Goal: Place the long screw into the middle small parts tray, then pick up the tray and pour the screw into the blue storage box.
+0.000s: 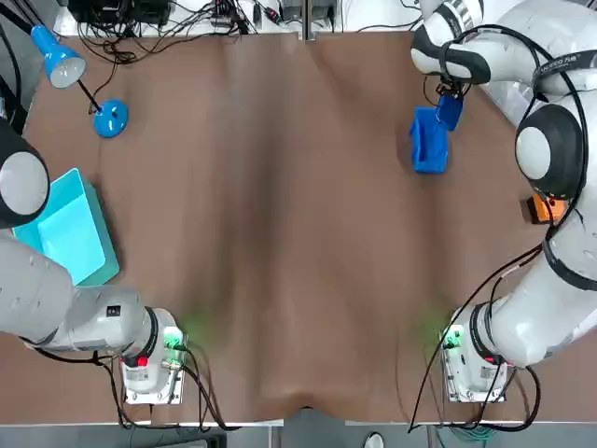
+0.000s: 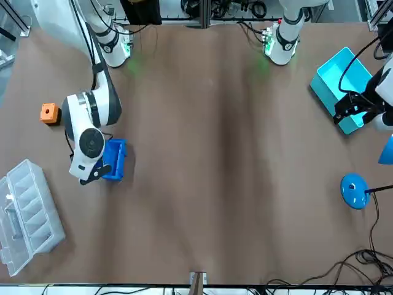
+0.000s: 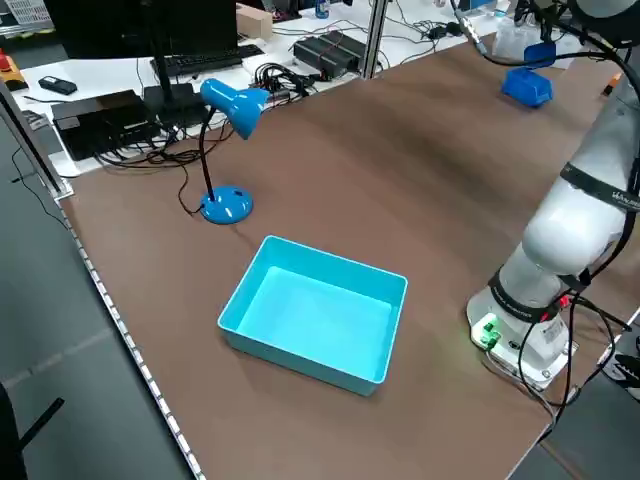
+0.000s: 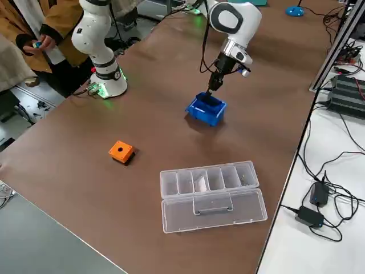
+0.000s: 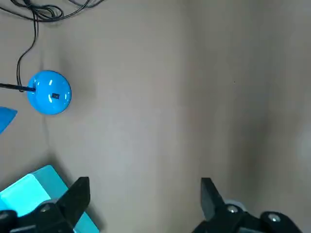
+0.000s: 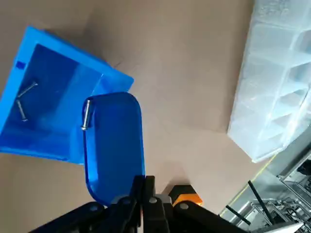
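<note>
The brown counter (image 1: pixel 280 233) has cables and gear behind its far edge. At the far left corner stands a blue desk lamp (image 1: pixel 110 119). A teal bin (image 1: pixel 65 229) lies empty by the left edge.

My left end effector (image 5: pixel 143 187) hangs near that bin with its fingers spread wide and nothing between them. I judge it is parked there to stay out of the way.

Across the counter, in the right half and nearer the far edge, sits the blue storage box (image 1: pixel 429 140). My right end effector (image 6: pixel 143 180) hovers just above the box. It is clamped on one end of the small parts tray (image 6: pixel 114 145), which tips down toward the box's open top.

The long screw (image 6: pixel 86 114) lies at the tray's low lip, over the box rim, and is not yet out. Two screws (image 6: pixel 22 104) already lie in the box. I hold the tray by its rear end so that the far lip serves as a spout.

An orange block (image 4: pixel 121 150) sits toward the right edge. A clear compartment case (image 4: pixel 208 188) lies open at the far right corner.

The only writing is lettering on my right arm's link, probably the maker's name, too small to read. A dark square on the box wall bears no legible text.
</note>
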Action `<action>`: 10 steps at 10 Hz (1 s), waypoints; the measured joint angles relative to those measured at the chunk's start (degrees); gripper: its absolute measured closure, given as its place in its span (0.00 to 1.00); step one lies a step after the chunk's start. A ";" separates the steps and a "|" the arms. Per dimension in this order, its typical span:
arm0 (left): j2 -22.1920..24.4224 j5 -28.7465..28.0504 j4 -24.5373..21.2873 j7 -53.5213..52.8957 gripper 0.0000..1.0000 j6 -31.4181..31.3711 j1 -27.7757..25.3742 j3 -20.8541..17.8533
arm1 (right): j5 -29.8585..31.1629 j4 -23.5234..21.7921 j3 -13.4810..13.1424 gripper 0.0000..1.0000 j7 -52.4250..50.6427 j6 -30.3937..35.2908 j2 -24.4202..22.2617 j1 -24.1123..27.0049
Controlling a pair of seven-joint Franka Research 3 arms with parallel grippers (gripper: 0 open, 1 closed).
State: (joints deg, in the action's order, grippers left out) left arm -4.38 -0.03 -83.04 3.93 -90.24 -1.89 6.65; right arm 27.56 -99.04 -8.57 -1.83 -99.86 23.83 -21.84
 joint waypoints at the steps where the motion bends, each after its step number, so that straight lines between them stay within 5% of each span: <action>1: 0.00 0.00 0.06 0.00 0.00 0.00 0.00 0.00 | 1.37 0.00 0.00 0.97 2.40 0.65 0.28 -0.34; 10: 0.49 1.02 0.40 -0.01 0.00 -0.02 0.22 1.66 | 4.91 0.03 0.02 0.97 19.28 8.09 1.00 -5.90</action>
State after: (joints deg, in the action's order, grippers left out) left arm -3.90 0.99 -82.64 3.92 -90.25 -1.67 8.31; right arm 32.48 -99.01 -8.55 17.46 -91.77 24.83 -27.73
